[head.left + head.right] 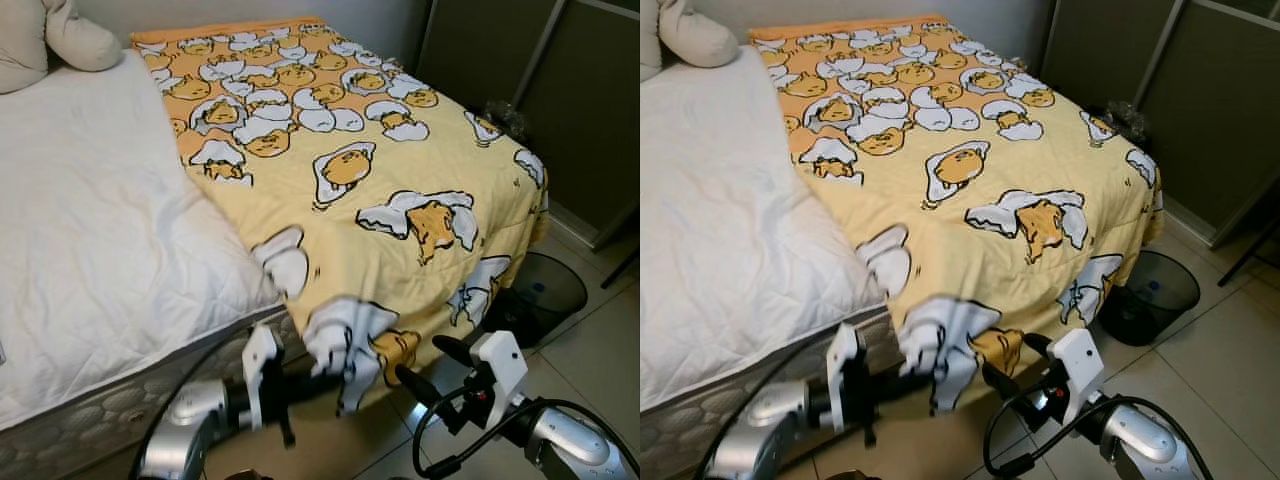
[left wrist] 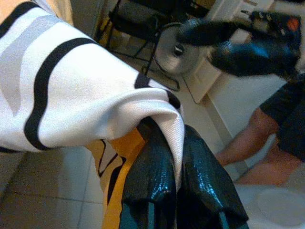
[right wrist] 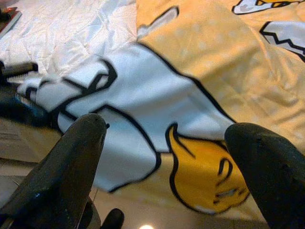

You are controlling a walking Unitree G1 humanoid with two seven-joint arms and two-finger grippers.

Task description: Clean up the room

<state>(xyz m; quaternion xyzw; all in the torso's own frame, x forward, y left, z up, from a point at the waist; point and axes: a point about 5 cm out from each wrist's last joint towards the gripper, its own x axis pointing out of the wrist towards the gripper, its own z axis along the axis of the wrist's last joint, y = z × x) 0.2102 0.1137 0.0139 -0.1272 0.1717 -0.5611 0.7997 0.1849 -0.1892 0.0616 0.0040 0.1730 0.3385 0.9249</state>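
Bedroom bed point(image 1: 90, 250): left gripper point(image 1: 322, 378) pinches the yellow blanket's point(image 1: 380, 180) near corner to spread it (right gripper point(image 1: 425, 370) gapes wide beside).

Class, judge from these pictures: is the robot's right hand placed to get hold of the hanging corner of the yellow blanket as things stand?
Probably yes. The right hand is open, its fingers spread facing the blanket corner with nothing between. The left hand is shut on the corner beside it.

Silver arms, white wrist housings, looping black cables, glossy black fingers point(image 2: 152, 191); right wrist red-lit.
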